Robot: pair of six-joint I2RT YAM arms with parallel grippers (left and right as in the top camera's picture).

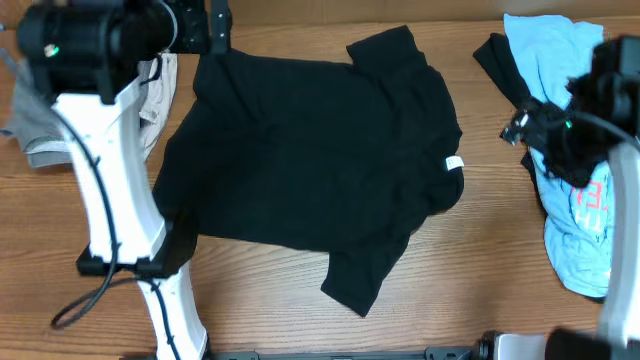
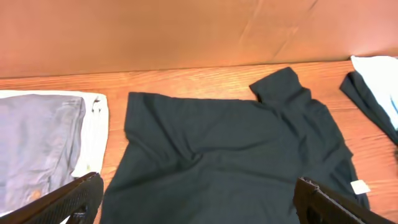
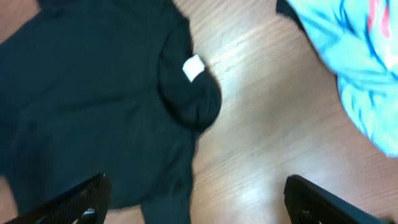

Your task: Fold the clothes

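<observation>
Though spread out on counter (image 1: pixel 260 300), expect limp, light black T-shirt (image 1: pixel 310 150) to bunch; pinch at hem with left end effector (image 2: pixel 198 186) and right end effector (image 3: pixel 198 183), both gaping, empty.

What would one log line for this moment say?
plain black short-sleeved T-shirt: spread out, unfolded | left gripper: open, empty | right gripper: open, empty

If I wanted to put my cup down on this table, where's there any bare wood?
Bare wood lies between the black T-shirt and the light-blue tee, and along the front edge right of its lower sleeve. The left side is crowded: a grey piece, a beige piece and the left arm.
</observation>
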